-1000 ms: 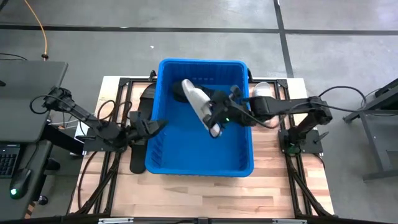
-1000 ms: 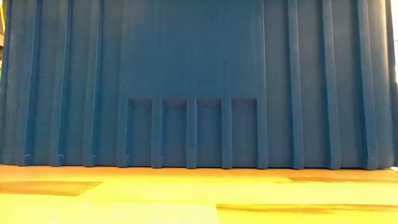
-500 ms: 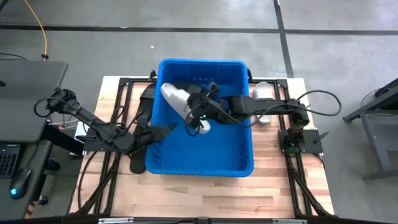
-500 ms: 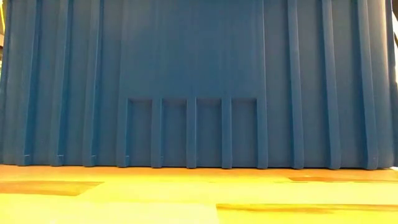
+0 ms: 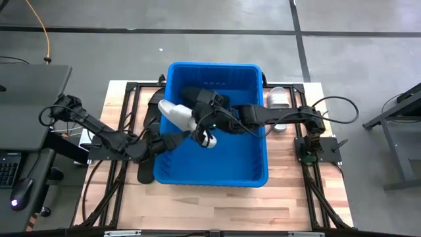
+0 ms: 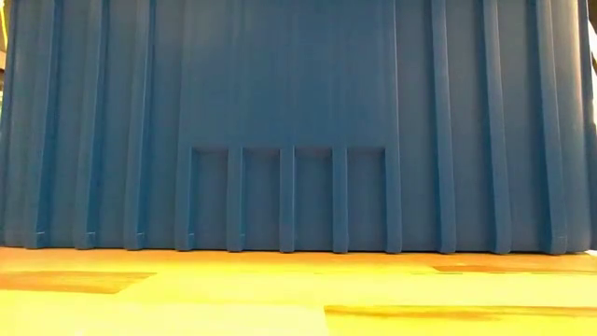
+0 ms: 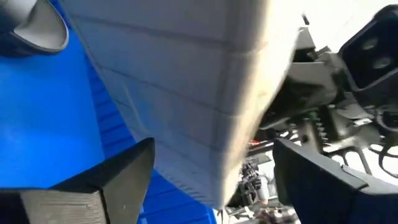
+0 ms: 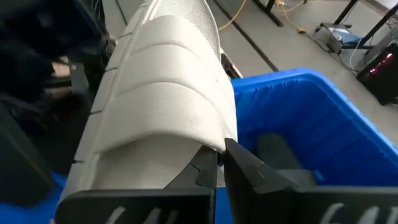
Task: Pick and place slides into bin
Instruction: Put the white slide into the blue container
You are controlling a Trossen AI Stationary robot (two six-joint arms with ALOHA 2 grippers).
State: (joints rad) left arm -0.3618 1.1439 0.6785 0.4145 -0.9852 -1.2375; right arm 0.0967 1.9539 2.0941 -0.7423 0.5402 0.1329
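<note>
The blue bin [image 5: 217,158] stands mid-table; its near wall [image 6: 298,131] fills the low view. My right gripper [image 8: 216,167] reaches across the bin from the right, shut on a light grey slide [image 5: 176,113] that hangs over the bin's left part. My left gripper [image 7: 214,180] is open, level over the bin's left wall; its fingers stand on either side of the slide's sole [image 7: 186,93], and whether they touch it does not show. A dark slide [image 8: 273,149] lies on the bin's floor. My right gripper pinches the edge of the slide's wide ribbed strap [image 8: 208,144] between its two shut fingers. The fingers come slanting down from the table's right. The slide is lifted clear above the bin's floor, tilted, its length running on past the fingers.
Black slides [image 5: 152,108] lie on the table outside the bin's left wall, one more [image 5: 145,170] near the front left corner. A grey slide [image 5: 276,99] lies right of the bin. The right arm [image 5: 283,117] spans the bin's right rim.
My right gripper has carried the grey slide toward the table's left across the bin, and the slide has turned a little with it. My left gripper has moved right, over the bin's left wall, up to the slide. Both have kept their state.
</note>
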